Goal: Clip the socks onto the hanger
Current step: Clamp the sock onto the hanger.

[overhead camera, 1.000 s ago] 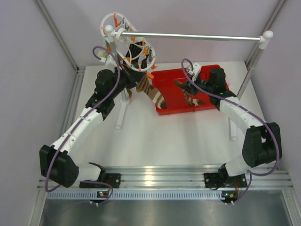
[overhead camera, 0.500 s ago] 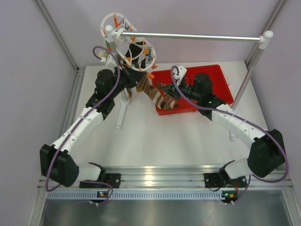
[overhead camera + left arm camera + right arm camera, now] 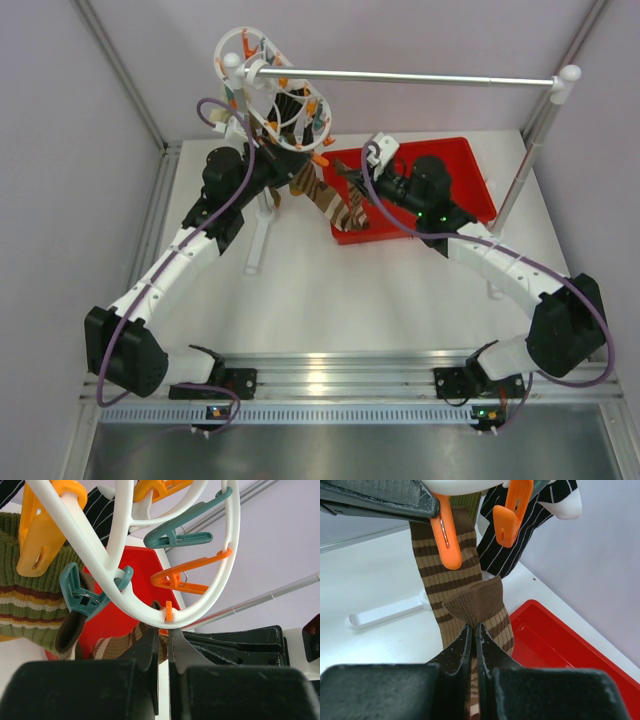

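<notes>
sock [image 3: 475, 602] pinched in closed right gripper [image 3: 473, 630]; left gripper [image 3: 163, 636], jaws narrow, pinches orange clip [image 3: 168, 611] on hanger [image 3: 97, 562].

Hanger's got a few socks on it, one more brown one held up alongside

The white oval-ring hanger [image 3: 275, 98] hangs at the far left with orange and teal clips dangling. An olive striped sock [image 3: 27, 600], a black pinstriped sock [image 3: 520, 530] and a brown-and-tan striped sock [image 3: 435, 575] hang under it. A second brown sock [image 3: 482, 605] sits just right of those, cuff up and pinched in the right gripper [image 3: 474, 630].
</notes>
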Controlling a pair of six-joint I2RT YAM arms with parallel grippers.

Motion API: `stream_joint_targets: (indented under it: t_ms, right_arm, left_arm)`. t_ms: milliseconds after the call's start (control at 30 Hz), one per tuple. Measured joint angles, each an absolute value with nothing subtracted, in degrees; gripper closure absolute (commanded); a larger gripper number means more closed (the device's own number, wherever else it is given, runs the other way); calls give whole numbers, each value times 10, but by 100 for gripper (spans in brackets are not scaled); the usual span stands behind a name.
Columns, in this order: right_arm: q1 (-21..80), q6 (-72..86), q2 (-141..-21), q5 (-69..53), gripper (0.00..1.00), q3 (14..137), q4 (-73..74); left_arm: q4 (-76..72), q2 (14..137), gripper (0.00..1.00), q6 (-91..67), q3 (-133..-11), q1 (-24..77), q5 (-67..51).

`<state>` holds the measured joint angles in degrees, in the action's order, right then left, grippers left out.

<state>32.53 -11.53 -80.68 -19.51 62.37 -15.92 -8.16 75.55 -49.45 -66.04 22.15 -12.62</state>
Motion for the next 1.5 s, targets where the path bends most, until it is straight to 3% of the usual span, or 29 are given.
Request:
stream_joint_targets:
  t_ms: [1500]
  right_arm:
    - [358, -124, -830, -212, 100, 654, -204]
  left_arm:
    - [-92, 767, 98, -506, -660, 222, -128]
